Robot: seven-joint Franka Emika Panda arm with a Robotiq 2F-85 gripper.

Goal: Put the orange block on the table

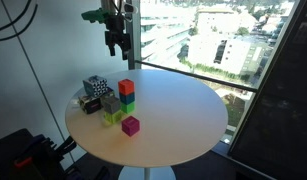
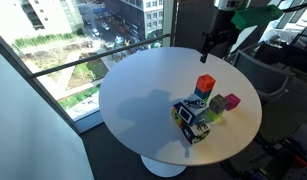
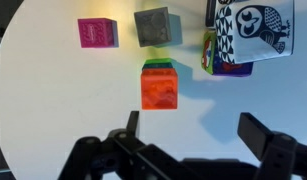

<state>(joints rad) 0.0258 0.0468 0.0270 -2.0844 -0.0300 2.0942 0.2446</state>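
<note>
looking at a round white table (image 1: 183,110) next to a big window. got the small red-orange cube (image 1: 126,88) parked on top of a blue cube on a green cube (image 1: 126,103), so up on a stack and not on the tabletop itself, in the middle of a little cluster of blocks. same stack seen from straight above in the wrist view, with the small red-orange cube (image 3: 160,90) hiding nearly all of the green cube (image 3: 160,66) apart from a thin strip.

also spotting a magenta cube (image 3: 97,32) sitting alone on the tabletop, a grey cube (image 3: 157,26) just beside the stack, and a black-and-white patterned cube with an owl face (image 3: 255,30) off to the other side. can't tell what's underneath that patterned one.

found the black robotiq gripper (image 1: 115,40) hanging in the air above the table, well apart from the blocks. spread wide and holding nothing, with both fingers (image 3: 261,132) clear of everything in the wrist view.
</note>
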